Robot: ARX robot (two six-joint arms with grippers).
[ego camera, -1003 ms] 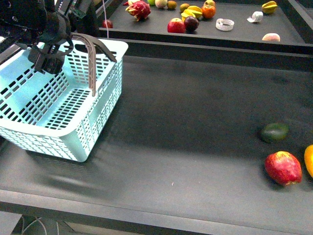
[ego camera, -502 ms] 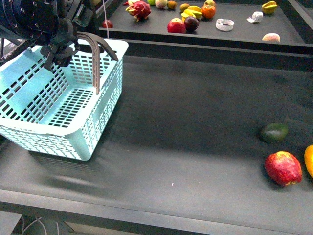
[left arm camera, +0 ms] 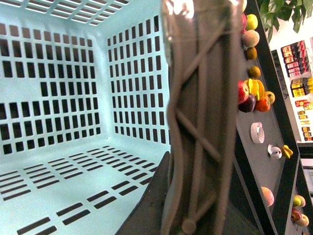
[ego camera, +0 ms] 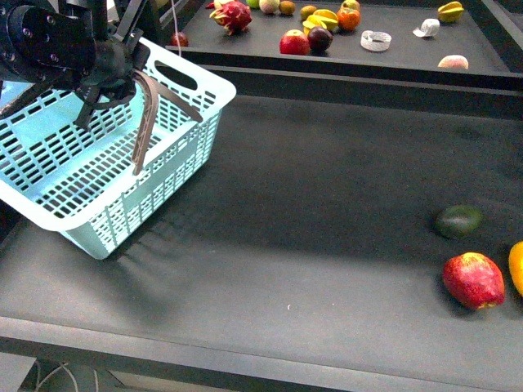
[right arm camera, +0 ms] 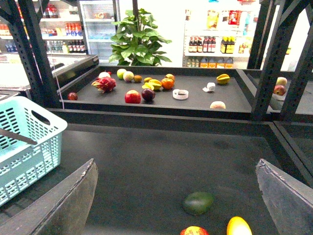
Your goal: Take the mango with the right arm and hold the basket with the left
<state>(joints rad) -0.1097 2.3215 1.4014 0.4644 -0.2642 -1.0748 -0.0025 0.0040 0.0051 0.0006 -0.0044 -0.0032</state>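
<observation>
Right gripper (right arm camera: pixel 175 166) spread wide, two dark grey fingers (right arm camera: pixel 80 200) framing black matte table (right arm camera: pixel 146 156). Closest to camera: smooth yellow-orange oval mango (right arm camera: pixel 239 226), red fruit mottled yellow (right arm camera: pixel 194 231) near it (mostly cut off tbh), dark green oval fruit (right arm camera: pixel 198 202) just behind that. Light turquoise slotted plastic basket (right arm camera: pixel 29 152) partly in frame, grey-brown handle (right arm camera: pixel 17 136) across it. Raised black shelf (right arm camera: pixel 230 105) at back: pink dragon fruit (right arm camera: pixel 104 84), red apple (right arm camera: pixel 132 96), more fruit scattered. Leafy green potted plant (right arm camera: pixel 139 39) behind.

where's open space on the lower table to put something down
The wide dark stretch of table between the basket on the left and the fruit at the right edge is bare. Crowded: the right edge, where green fruit, red fruit and mango cluster, and the back shelf of fruit.
</observation>
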